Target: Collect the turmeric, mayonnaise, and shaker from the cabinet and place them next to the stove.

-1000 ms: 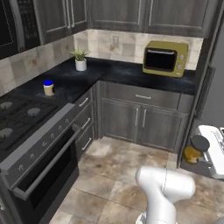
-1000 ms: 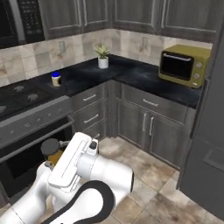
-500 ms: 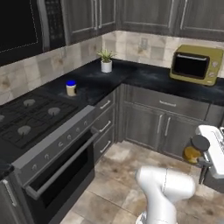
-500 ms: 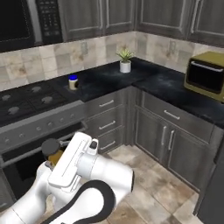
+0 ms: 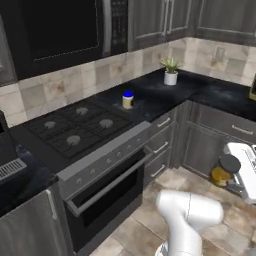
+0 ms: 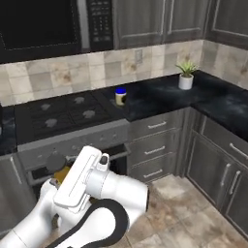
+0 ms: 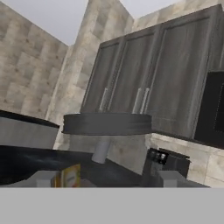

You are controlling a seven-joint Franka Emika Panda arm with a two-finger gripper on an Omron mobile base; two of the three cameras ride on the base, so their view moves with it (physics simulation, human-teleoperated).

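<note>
A black worktop (image 5: 155, 97) runs beside the stove (image 5: 30, 131), which shows four burners. One mayonnaise (image 5: 128, 99) jar stands just right of it, and one potted plant (image 5: 171, 72) farther along. The jaws grip one turmeric (image 5: 220, 172) jar, held up in the air.

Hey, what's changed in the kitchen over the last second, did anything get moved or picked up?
Only the base moved: it turned left, so the whole view swung. The stove now sits at the middle and the yellow oven has slid off to the right. The mayonnaise stands where it did, on the counter right of the stove, with the plant behind it. The gripper carries the turmeric as before; nothing was let go.
</note>
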